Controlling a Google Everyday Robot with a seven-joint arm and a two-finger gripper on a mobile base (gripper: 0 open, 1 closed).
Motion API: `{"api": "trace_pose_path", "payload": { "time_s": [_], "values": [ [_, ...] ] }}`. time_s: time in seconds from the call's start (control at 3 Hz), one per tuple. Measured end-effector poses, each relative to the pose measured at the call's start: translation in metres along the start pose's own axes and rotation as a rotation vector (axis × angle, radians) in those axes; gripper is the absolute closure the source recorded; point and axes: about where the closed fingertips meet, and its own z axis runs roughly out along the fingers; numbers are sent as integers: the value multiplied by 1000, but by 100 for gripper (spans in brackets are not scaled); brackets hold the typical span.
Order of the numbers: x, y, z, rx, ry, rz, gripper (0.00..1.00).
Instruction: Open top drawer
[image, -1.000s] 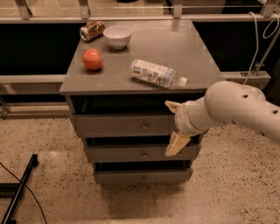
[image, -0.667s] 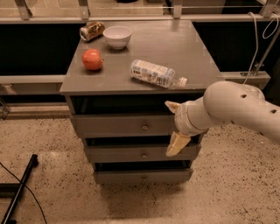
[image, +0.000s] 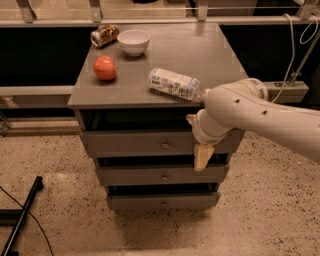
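Right of the brass knob (image: 165, 145), close in front of the top drawer (image: 125, 143), I am hovering the gripper (image: 197, 139), fingers spread one above the other and gripping nothing. I am judging that the knob is lying just left of it, level, on a front running left to right.

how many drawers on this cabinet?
3, stacked: the top drawer under the tabletop, the middle drawer below it, the bottom drawer lowest. The gripper sits at the top drawer's right end, covering part of it.

Grey top drawer (image: 125, 143), gripper (image: 195, 143) beside its knob (image: 165, 145)
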Motion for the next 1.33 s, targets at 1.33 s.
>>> {"api": "trace_pose_path", "payload": {
  "time_s": [1.33],
  "values": [
    [58, -30, 51, -40, 140, -39, 15]
  ]
}}
